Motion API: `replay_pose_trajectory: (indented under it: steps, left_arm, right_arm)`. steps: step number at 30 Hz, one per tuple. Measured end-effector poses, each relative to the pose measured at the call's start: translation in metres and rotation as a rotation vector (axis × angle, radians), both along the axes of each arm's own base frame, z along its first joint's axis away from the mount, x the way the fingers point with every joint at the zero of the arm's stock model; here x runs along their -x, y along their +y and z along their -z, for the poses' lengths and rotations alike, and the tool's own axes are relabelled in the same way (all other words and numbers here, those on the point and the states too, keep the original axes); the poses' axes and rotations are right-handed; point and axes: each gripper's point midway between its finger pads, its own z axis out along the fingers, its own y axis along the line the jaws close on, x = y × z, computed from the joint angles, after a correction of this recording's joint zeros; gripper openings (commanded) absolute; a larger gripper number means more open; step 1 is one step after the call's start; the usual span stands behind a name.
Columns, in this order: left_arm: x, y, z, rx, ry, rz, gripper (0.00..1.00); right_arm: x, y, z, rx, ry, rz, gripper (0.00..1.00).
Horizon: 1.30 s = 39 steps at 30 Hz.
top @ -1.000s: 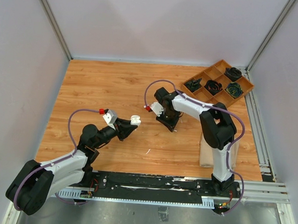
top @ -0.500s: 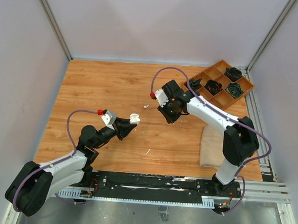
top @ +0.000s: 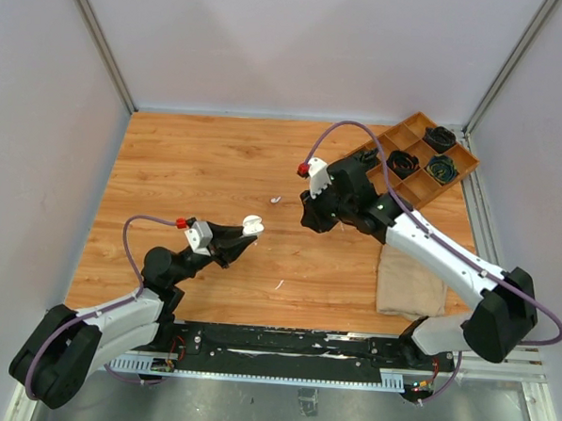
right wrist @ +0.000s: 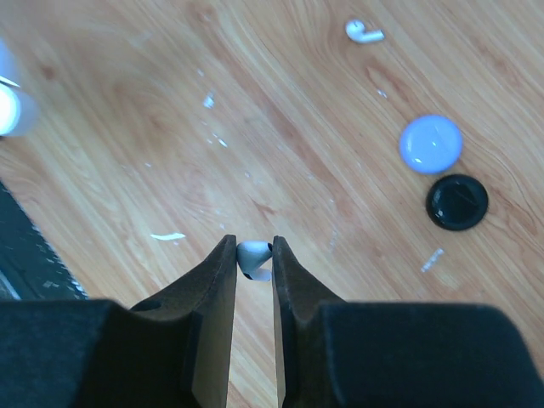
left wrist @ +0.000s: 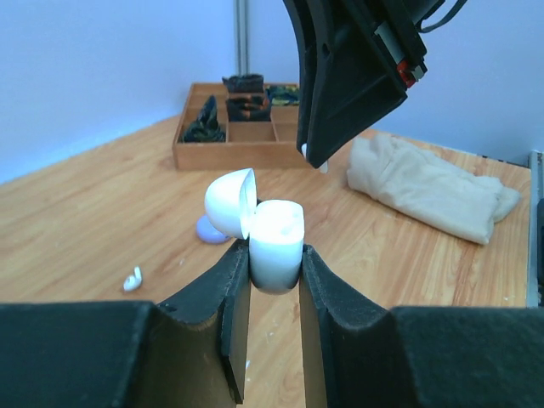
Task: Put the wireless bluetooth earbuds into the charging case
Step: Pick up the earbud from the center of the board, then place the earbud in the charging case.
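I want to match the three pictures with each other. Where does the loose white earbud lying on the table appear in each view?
Top external: loose white earbud near the middle of the table, up-left of the right claw.
Left wrist: loose white earbud at lower left, on the table.
Right wrist: loose white earbud near the top edge, right of centre.
Shared landmark: the right claw, seen in all three views.

My white charging case stands upright, lid hinged open (pinched in my left gripper). One white earbud hangs beyond the case in my right gripper; another earbud lies near the case.
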Motion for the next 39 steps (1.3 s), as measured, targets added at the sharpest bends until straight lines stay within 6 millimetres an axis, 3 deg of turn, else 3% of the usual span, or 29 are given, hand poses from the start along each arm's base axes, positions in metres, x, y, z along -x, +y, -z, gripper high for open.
replay_pose_trajectory:
  steps: [10,23,30,39]
  left_arm:
    - [0.01,-0.001,-0.032,0.031,-0.17,0.027,0.0]
    - [0.012,0.0,-0.039,0.038,-0.21,0.03,0.0]
    - [0.013,-0.001,-0.04,0.038,-0.215,0.036,0.0]
    - [0.014,-0.001,-0.04,0.039,-0.218,0.038,0.0]
  right_arm:
    - [0.029,0.032,-0.046,-0.288,-0.065,-0.016,0.15]
    - [0.063,0.07,-0.09,-0.545,-0.175,-0.053,0.15]
    - [0.059,0.076,-0.115,-0.646,-0.233,-0.032,0.15]
    - [0.059,0.088,-0.125,-0.739,-0.222,-0.021,0.15]
